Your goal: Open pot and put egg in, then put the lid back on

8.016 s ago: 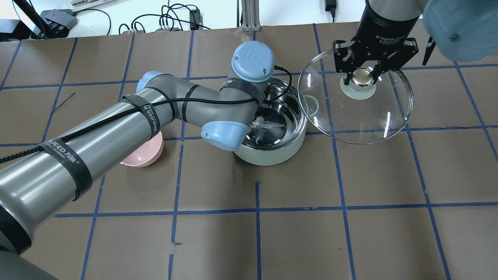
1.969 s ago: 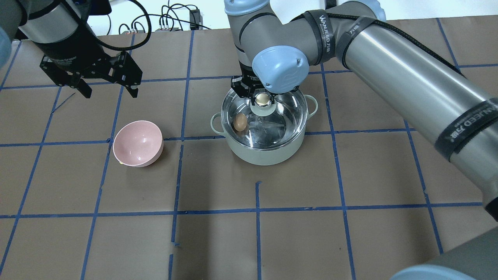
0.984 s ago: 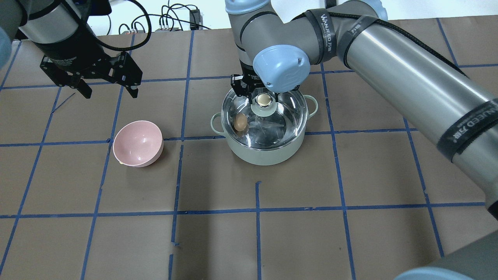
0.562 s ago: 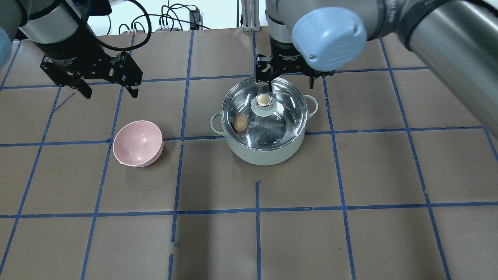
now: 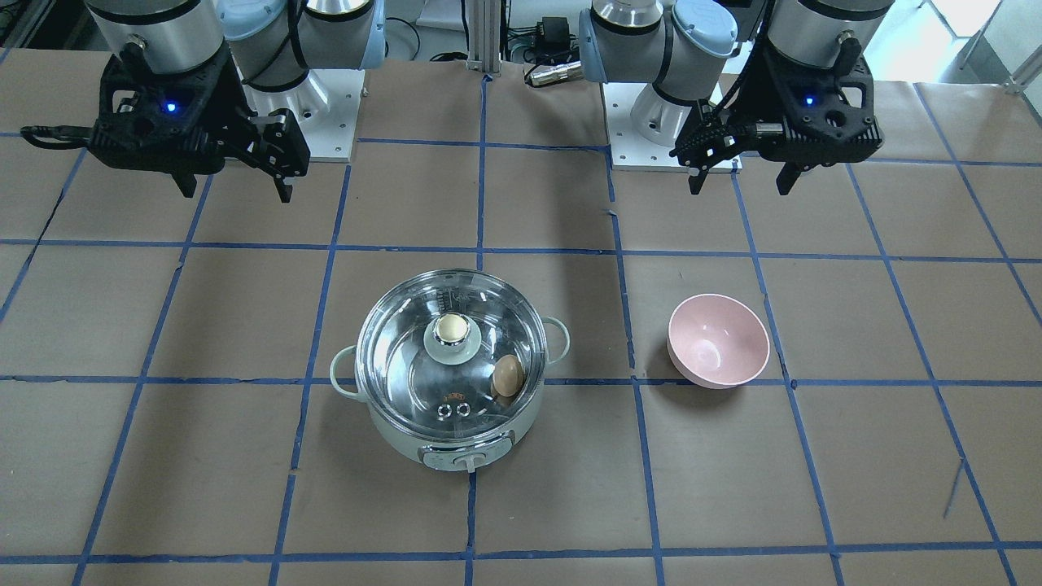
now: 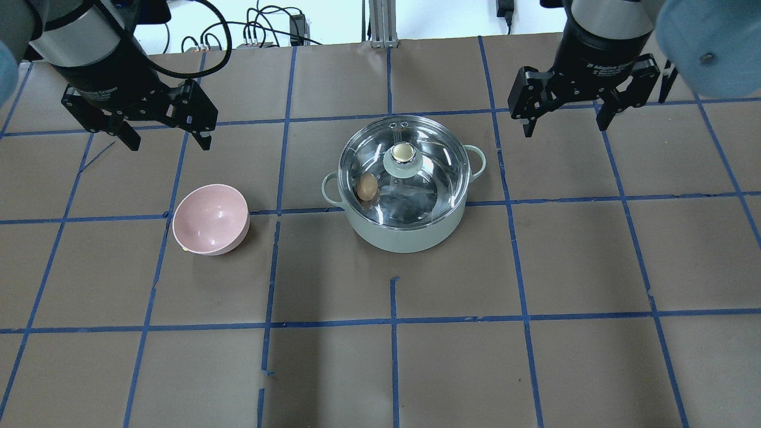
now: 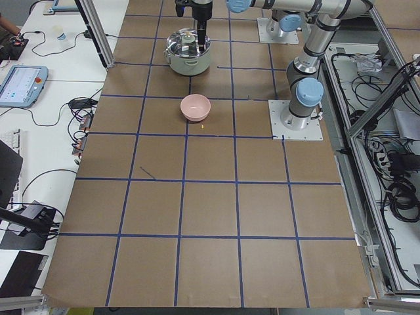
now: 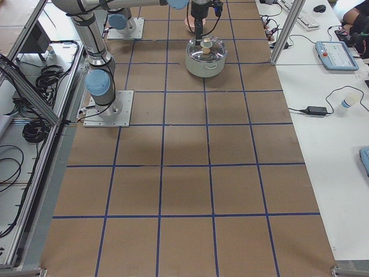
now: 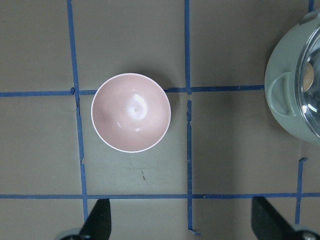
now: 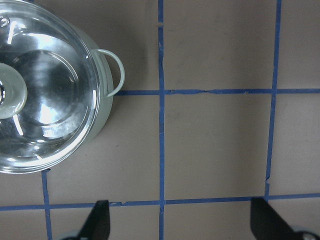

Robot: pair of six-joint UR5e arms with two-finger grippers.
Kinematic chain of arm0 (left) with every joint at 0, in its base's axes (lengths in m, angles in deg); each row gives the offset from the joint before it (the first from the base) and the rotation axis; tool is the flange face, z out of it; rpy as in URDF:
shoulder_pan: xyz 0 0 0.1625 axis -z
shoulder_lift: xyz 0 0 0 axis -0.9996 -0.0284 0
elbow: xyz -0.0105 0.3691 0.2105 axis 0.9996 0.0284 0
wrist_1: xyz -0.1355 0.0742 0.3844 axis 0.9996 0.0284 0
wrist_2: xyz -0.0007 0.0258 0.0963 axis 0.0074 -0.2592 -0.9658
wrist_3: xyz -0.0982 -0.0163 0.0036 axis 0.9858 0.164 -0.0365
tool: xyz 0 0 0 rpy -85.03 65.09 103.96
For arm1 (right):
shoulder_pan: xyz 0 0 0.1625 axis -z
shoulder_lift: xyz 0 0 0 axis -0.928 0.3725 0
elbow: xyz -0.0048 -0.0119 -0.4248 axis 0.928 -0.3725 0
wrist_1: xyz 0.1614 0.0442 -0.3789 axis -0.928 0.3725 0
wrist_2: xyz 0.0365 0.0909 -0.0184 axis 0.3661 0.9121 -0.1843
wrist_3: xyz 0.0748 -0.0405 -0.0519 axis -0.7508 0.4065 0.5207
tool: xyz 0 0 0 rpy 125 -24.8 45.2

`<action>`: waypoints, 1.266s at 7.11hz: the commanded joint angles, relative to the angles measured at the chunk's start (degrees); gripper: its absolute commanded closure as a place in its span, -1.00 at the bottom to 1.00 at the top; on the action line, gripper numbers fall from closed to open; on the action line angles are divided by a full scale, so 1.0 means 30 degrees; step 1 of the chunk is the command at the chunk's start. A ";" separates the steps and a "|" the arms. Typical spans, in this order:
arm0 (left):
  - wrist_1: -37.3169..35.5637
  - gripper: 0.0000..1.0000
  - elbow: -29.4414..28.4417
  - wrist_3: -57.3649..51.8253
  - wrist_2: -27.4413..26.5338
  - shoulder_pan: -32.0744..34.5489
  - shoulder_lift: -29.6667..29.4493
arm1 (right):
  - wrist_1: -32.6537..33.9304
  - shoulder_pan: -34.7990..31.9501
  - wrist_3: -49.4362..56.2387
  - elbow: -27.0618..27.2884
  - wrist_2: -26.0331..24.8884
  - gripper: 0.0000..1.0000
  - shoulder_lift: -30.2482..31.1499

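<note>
Pot: I have the mint-green pot (image 6: pixel 410 235) upright about midway along the table (image 6: pixel 392 356), nearer the operators' edge than the robot's edge and well away from every corner. Its dial faces the operators' edge.
Lid: on my overhead feed the glass lid (image 6: pixel 428 184) sits flat on the pot's rim, with its cream knob (image 6: pixel 402 153) at the centre and nothing touching it.
Egg: I can see the egg (image 6: pixel 367 187) through the glass. It lies inside the pot against the wall on the robot's left.
Left gripper: my left gripper (image 6: pixel 168 142) hangs above the table, fingers spread wide and holding nothing.
Right gripper: my right gripper (image 6: pixel 565 128) hangs level with it on the pot's other side, also spread wide and holding nothing, well apart from the lid.
Pink bowl: the pink bowl (image 6: pixel 211 217) stands upright on the pot's left, apart from it.
</note>
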 commanded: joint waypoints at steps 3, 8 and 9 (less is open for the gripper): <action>0.0037 -1.00 -0.0008 0.0142 0.0218 -0.0085 0.0029 | 0.0800 0.0182 -0.0223 0.0150 0.1250 -0.97 0.0086; 0.0769 -1.00 0.0021 0.0260 0.0456 -0.0380 0.0498 | 0.0623 0.0153 -0.0426 0.0179 0.1399 -0.98 0.0057; 0.0740 -1.00 0.0021 0.0202 0.0456 -0.0409 0.0469 | 0.0623 0.0153 -0.0397 0.0179 0.1370 -0.98 0.0057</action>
